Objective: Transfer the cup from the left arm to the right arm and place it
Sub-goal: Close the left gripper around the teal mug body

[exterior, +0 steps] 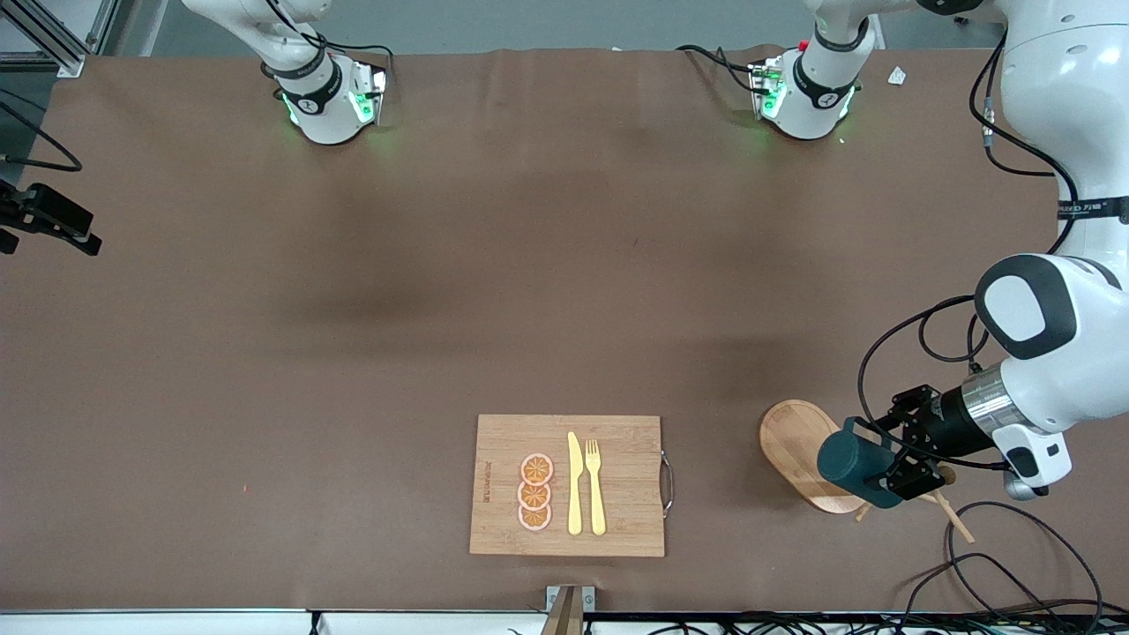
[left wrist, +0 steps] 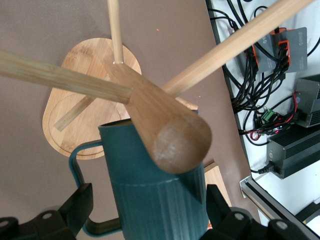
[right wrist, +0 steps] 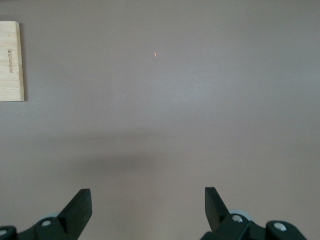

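Cup (exterior: 854,460), dark teal and ribbed, we see between the open left gripper (exterior: 891,467) fingers over the oval wooden stand (exterior: 794,445). We see the right gripper (right wrist: 147,212) spread wide and empty over bare brown table (exterior: 353,353).

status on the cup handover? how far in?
Early. Done: the left gripper has its open jaws around the cup, tilted on its side over the oval wooden stand at the left arm's end of the table. In hand: getting the cup off the stand's peg. Left: the handover and placing. The right gripper waits over bare table, jaws open, empty.
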`<action>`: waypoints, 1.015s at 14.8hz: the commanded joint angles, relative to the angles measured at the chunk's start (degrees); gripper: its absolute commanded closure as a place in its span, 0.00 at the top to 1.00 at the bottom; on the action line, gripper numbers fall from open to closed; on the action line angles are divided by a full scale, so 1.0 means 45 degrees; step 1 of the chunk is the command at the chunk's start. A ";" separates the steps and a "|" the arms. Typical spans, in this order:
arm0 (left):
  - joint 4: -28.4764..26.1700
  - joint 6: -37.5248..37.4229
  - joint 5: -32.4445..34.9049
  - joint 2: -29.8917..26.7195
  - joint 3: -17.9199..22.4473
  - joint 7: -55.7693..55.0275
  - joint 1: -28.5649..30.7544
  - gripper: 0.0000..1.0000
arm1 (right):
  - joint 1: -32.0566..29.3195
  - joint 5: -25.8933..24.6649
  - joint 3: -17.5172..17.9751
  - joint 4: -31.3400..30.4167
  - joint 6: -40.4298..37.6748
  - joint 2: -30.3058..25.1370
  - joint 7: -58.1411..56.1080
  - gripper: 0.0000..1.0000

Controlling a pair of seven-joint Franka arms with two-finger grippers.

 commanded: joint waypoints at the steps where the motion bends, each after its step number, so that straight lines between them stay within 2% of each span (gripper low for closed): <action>1: 0.0170 0.0074 -0.0223 0.0118 -0.0025 0.0319 0.0014 0.98 | -0.0268 0.0229 0.0191 -0.0266 0.0103 -0.0249 -0.0168 1.00; 7: 0.0307 0.0113 -0.0944 0.0138 -0.0025 0.0124 0.0014 0.98 | -0.0268 0.0229 0.0191 -0.0266 0.0084 -0.0249 -0.0168 1.00; 15: 0.0268 0.0113 -0.0984 0.0274 -0.0045 0.0299 -0.0044 0.98 | -0.0268 0.0229 0.0191 -0.0266 0.0064 -0.0268 -0.0168 1.00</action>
